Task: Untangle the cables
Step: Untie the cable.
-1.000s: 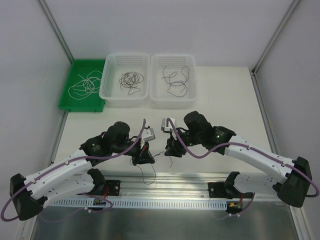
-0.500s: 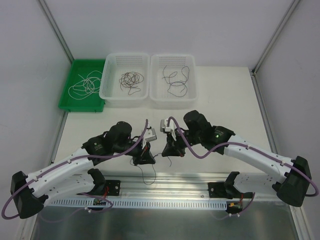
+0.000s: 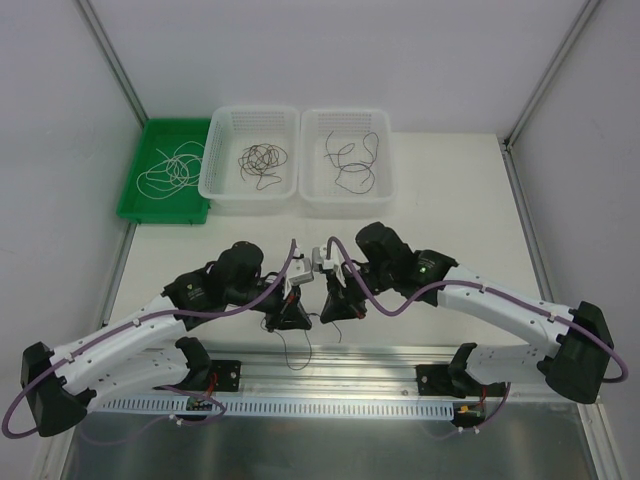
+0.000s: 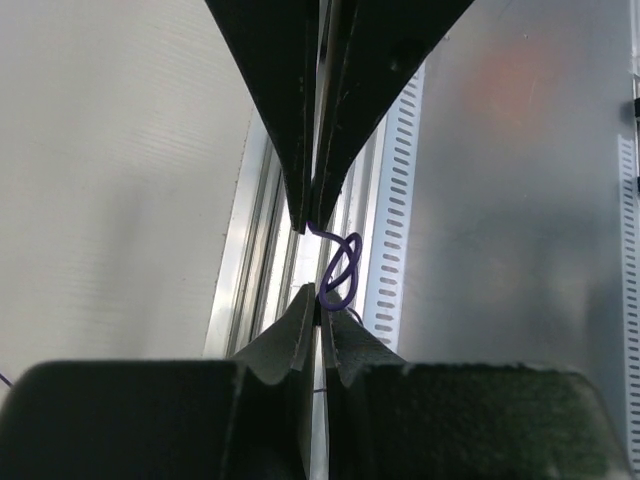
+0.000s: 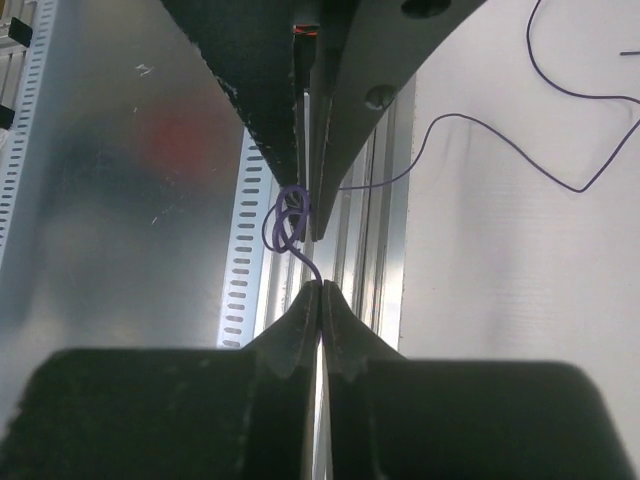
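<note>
Left gripper and right gripper meet tip to tip, each pinching one thin purple cable.

Top view: the two meet high over the near edge of the tabletop, by the metal rail. At the far side a green tray holds a whitish cable, and the left basket and right basket each hold dark cables.
Left wrist view: its own fingers are pressed together, the cable's small knotted loop just beside their tips. The right gripper, jaws closed too, clamps the strand leading from the loop.
Right wrist view: its fingers are closed on the strand, the knot lies against the left gripper's tips, and a free end curves over the tabletop.
</note>
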`<state>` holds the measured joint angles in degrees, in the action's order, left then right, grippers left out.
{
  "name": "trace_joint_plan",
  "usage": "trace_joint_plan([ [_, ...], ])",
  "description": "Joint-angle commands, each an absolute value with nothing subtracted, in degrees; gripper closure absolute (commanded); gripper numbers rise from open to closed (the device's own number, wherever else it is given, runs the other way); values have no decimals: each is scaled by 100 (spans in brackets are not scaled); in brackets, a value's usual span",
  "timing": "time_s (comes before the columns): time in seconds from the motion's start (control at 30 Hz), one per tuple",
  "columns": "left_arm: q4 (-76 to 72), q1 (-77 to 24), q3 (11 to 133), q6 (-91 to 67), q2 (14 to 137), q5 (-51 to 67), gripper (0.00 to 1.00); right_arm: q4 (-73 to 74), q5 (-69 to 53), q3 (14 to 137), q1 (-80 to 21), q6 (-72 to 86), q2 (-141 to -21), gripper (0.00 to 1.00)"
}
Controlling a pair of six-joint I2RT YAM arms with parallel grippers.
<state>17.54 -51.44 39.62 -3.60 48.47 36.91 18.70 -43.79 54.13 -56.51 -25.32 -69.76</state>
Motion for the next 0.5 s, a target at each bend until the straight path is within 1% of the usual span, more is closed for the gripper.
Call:
trace_joint_plan([
  [0.0,1626,-5308,4166,-220,5019,3981,100,1477,-4474,5704,-5739,-2522,-6944,99],
  [0.2,1626,-5317,4043,-220,4983,3841,98,1170,-4298,5581,-5713,-2260,-6619,99],
  [0.33,1565,-5326,3973,-220,5010,3701,97,389,-4132,5257,-5722,-1847,-6408,99],
  [0.47,1459,-5326,3920,-272,4887,3551,98,54,-4156,5028,-5713,-1600,-6354,99],
])
